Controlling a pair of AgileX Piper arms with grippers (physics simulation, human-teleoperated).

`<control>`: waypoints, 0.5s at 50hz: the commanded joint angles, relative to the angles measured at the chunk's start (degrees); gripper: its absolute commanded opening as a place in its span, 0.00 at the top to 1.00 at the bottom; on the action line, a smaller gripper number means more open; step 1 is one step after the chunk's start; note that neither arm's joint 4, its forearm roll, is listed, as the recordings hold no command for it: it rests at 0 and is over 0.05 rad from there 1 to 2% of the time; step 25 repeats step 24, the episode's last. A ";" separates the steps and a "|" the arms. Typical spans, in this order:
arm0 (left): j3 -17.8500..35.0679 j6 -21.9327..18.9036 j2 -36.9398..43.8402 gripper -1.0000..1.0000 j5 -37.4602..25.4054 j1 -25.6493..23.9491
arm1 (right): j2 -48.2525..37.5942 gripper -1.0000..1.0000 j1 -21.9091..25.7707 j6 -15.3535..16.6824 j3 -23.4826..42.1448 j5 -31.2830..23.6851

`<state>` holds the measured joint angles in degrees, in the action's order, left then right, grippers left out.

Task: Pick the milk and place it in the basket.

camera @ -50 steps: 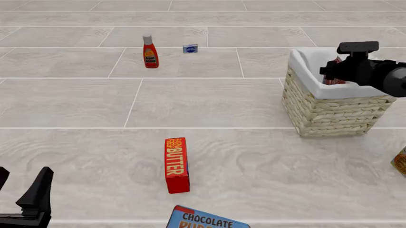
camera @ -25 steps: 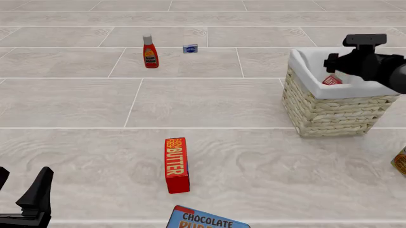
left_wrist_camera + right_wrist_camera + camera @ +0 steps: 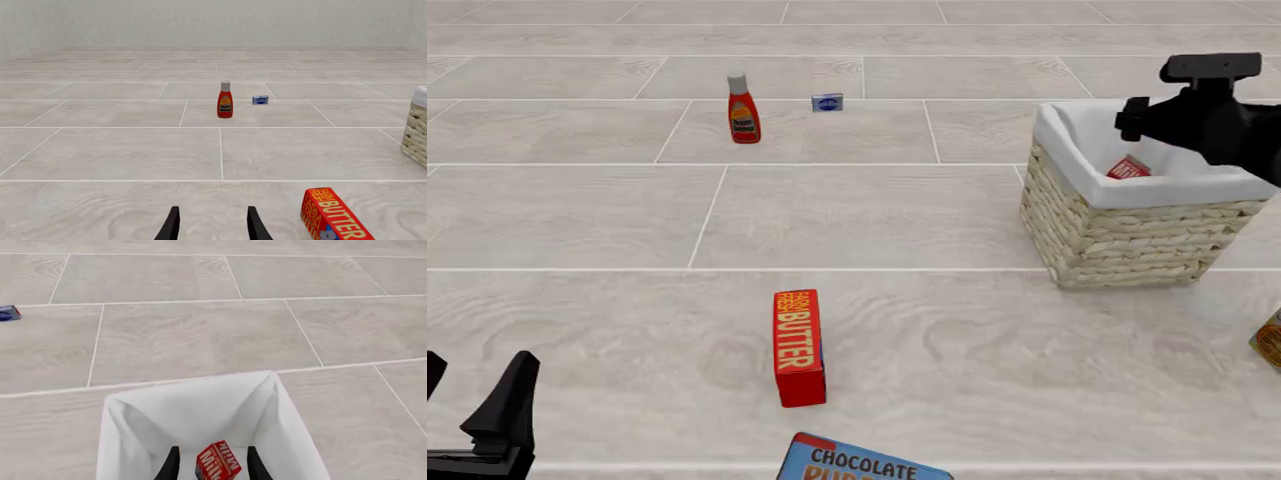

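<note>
Two tools in view. Right tool (image 3: 210, 467) hangs above the basket (image 3: 1121, 235) near the desk's right edge, fingers parted, gripping nothing. The milk (image 3: 1126, 168) lies inside the basket on its white lining, tilted, seen between the spread fingers in the right wrist view, not touching them. Left tool (image 3: 211, 227) sits low at the near-left corner, fingers apart, empty. Butter box (image 3: 798, 346) lies toward the near edge, mid-desk; ketchup bottle (image 3: 742, 110) stands upright toward the far edge.

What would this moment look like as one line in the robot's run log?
milk: inside basket | right gripper: open, above basket, milk seen between fingers | left gripper: open, idle | task: milk placed
</note>
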<state>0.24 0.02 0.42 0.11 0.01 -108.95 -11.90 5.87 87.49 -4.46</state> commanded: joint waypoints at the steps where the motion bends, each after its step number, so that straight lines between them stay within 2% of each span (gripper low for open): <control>1: 0.00 -0.01 0.00 0.00 0.00 0.01 | 6.06 0.00 0.45 -0.21 -5.97 2.10; 17: 0.00 -0.01 0.00 0.00 0.00 -0.01 | 26.20 0.00 0.97 -1.26 -29.94 12.60; 24: 0.00 -0.01 0.02 0.00 0.00 -0.01 | 35.06 0.00 0.70 -3.14 -40.92 18.22; 25: 0.00 -0.01 0.02 0.00 0.00 -0.01 | 35.06 0.00 0.70 -3.14 -40.92 18.22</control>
